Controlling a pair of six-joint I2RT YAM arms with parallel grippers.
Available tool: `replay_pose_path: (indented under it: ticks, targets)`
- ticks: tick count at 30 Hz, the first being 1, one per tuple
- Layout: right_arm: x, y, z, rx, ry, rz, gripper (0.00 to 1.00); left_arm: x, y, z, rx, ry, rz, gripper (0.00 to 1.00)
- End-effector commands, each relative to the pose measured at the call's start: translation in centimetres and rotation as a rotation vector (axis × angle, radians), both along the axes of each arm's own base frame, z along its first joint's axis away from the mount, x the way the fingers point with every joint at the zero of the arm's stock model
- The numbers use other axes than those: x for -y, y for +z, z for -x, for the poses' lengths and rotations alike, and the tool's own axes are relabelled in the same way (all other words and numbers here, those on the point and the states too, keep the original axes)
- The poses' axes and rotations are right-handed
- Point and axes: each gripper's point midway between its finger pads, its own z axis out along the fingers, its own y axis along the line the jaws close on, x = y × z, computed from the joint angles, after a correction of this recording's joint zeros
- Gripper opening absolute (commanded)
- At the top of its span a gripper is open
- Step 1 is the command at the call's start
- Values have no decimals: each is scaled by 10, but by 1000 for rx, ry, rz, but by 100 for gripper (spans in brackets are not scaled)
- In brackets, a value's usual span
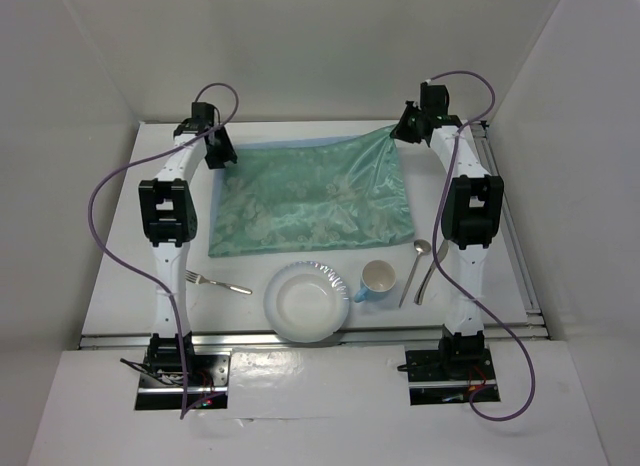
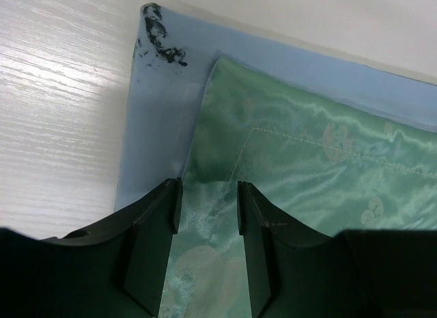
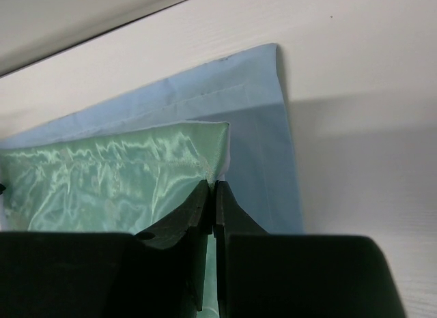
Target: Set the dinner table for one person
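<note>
The white dinner table (image 1: 120,286) carries a shiny green patterned mat (image 1: 310,196) lying over a pale blue cloth (image 2: 157,127). My left gripper (image 1: 216,151) hovers at the mat's far left corner. In the left wrist view it (image 2: 208,192) stands open, with the green mat (image 2: 314,161) showing between the jaws and nothing pinched. My right gripper (image 1: 405,129) is at the far right corner. In the right wrist view it (image 3: 212,185) is shut on the mat's corner (image 3: 215,137), pulled up off the blue cloth (image 3: 259,127).
Along the near side lie a fork (image 1: 220,283), a white paper plate (image 1: 307,303), a blue-and-white cup (image 1: 378,280), a spoon (image 1: 415,266) and a knife (image 1: 430,276). A metal rail (image 1: 300,336) runs along the near edge. White walls enclose the table.
</note>
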Motion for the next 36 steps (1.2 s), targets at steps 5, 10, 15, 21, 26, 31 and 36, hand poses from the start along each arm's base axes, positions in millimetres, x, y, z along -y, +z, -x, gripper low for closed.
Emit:
replay_pose_path:
  ticks: [5,10,15,21,26,31,36]
  targets:
    - [-2,8,-2,25,5,11,0,-4,-12,-2,-10,-9,-85,55]
    - [-2,4,0,15,5,11,0,-6,-12,2,-22,7,-119,59]
    - [-2,0,1,6,5,11,0,-7,-14,6,-34,-10,-131,59]
    - [-1,0,1,6,-2,17,0,5,-14,7,-32,-49,-113,48]
    - [-1,0,1,6,-2,17,0,6,-12,8,-32,-54,-106,31]
    - [-1,6,1,16,-2,17,0,5,11,7,5,-39,-108,8]
    - [1,14,1,29,-5,29,0,1,46,4,63,-22,-127,0]
